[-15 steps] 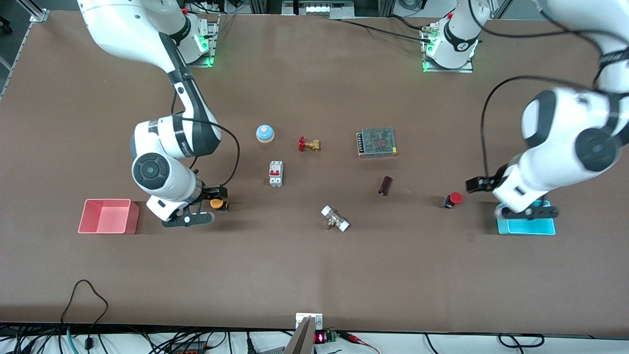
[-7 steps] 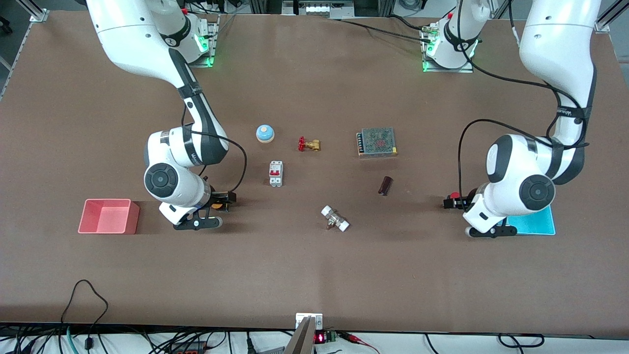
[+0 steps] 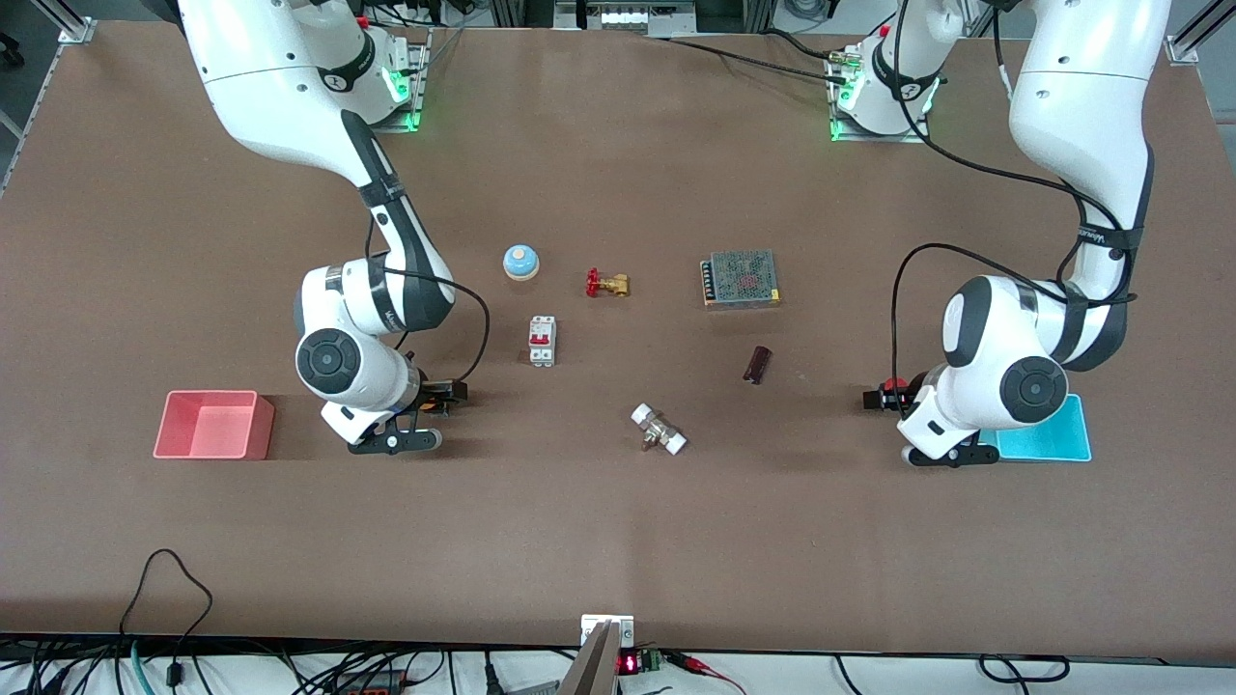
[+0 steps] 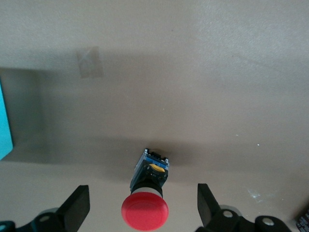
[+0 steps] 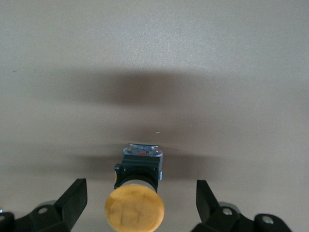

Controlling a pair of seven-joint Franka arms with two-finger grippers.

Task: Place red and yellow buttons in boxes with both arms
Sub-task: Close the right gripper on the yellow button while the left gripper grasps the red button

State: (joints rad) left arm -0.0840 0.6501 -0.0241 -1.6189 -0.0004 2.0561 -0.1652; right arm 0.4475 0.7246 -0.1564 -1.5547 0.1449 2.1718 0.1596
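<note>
My left gripper (image 4: 142, 212) is low over the tabletop (image 3: 618, 541), fingers (image 4: 77, 208) spread wide, not holding anything. The red button (image 4: 145, 210) lies between them, beside the blue box (image 3: 1048, 444). My right gripper (image 5: 140, 212) is low too, fingers (image 5: 75, 200) wide apart and holding nothing. The yellow button (image 5: 135, 208) lies between them, near the pink box (image 3: 212, 425).

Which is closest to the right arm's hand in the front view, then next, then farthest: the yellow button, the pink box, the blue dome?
From the right hand:
1. Yellow button, between its open fingers, on the table.
2. Blue dome, farther from the front camera, toward the table's middle.
3. Pink box, at the right arm's end of the table.
</note>
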